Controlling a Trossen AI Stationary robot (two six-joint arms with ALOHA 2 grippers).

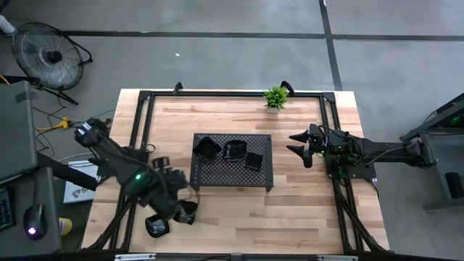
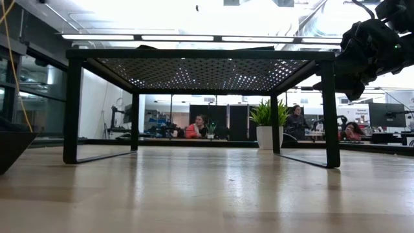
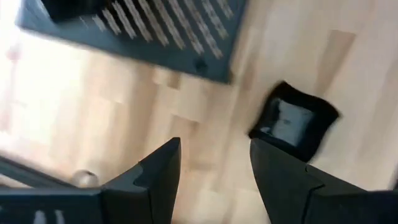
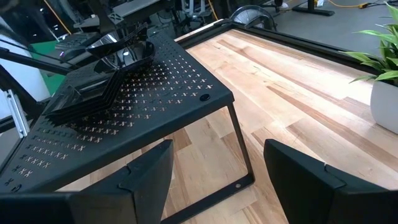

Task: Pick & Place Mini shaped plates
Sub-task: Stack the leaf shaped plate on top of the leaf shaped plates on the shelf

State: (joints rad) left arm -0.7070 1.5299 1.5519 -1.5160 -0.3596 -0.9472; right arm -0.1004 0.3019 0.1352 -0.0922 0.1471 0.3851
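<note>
Three mini shaped plates, glossy black, lie on the dark perforated tray at the table's middle. In the right wrist view they show as a dark pile. Another black square plate lies flat on the wood near the front left; in the left wrist view it is just beyond one finger. My left gripper hangs open above the bare wood beside it, pointing steeply down, in front of the tray's front-left corner. My right gripper waits open to the right of the tray.
The tray stands on thin legs with open space under it. A small green plant in a white pot stands at the far edge. A black frame runs around the table. People sit in the room behind the table.
</note>
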